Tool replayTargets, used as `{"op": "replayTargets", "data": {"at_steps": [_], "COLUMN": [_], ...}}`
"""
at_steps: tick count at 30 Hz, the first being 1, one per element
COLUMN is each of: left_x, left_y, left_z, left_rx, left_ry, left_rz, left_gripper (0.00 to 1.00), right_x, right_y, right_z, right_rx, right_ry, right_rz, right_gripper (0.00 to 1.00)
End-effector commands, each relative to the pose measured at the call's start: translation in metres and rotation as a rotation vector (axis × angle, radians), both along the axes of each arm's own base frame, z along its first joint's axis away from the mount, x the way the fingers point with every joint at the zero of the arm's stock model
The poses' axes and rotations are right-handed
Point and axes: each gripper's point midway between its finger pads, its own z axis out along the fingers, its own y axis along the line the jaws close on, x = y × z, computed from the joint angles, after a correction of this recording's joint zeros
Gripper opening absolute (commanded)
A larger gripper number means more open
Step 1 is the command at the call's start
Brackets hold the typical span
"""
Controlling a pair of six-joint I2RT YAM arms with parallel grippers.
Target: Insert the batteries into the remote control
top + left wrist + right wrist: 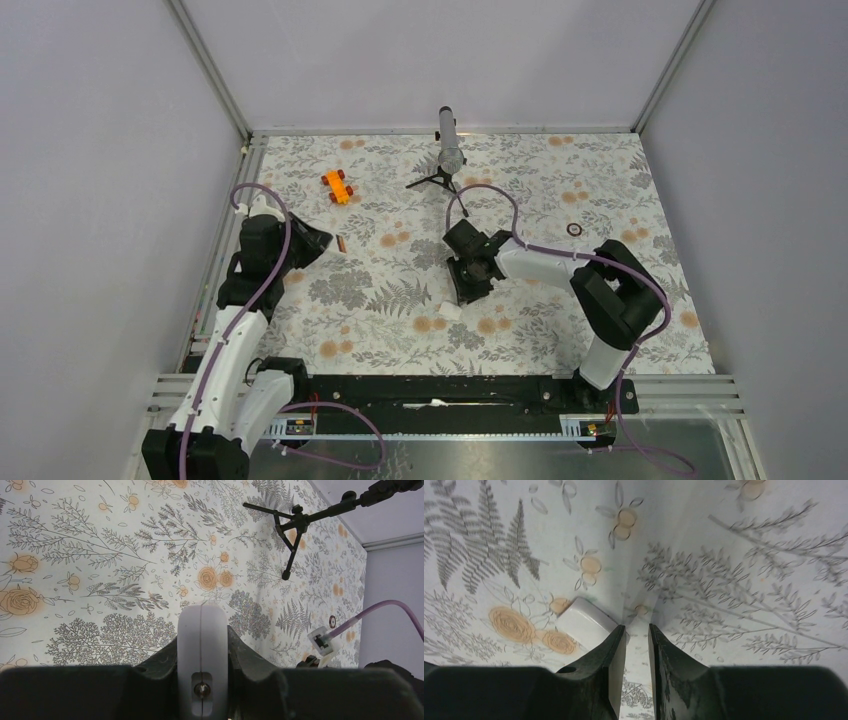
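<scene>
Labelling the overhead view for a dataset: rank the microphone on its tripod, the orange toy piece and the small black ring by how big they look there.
1. microphone on its tripod, clearly largest.
2. orange toy piece.
3. small black ring, smallest, though not far behind the toy.

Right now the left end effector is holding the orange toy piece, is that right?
No: the left end effector holds the white remote control, as the left wrist view shows; the orange toy piece lies on the table.
</scene>
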Motion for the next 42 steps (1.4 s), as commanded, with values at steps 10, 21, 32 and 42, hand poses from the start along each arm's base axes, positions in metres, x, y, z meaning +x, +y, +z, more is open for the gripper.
{"op": "replayTargets", "data": {"at_steps": [10, 21, 32, 42], "left_x": [-0.001, -0.001, 0.001, 0.003], "left_y": [0.000, 0.008, 0.018, 0.018], "left_z": [0.017, 0.020, 0.025, 0.027], "left_rx": [0.000, 0.045, 0.095, 0.101], "left_ry": [-0.075, -0.071, -0.075, -0.075], "left_rz": [-0.004, 0.020, 0.056, 0.050], "left_gripper": [0.00, 0.00, 0.00, 0.00], "right_x": [-0.074, -0.034, -0.022, -0.010], "right_y": [0.017, 0.078, 0.083, 0.064], "right_z": [-0.008, -0.009, 0.047, 0.028], "right_rx": [-0.082, 0.018, 0.106, -0.093], "right_ry": [0.150, -0.023, -0.181, -0.224], "right_rz": [0.191, 0.236, 0.339, 0.733], "right_gripper": [0.31, 0.40, 0.67, 0.92]}}
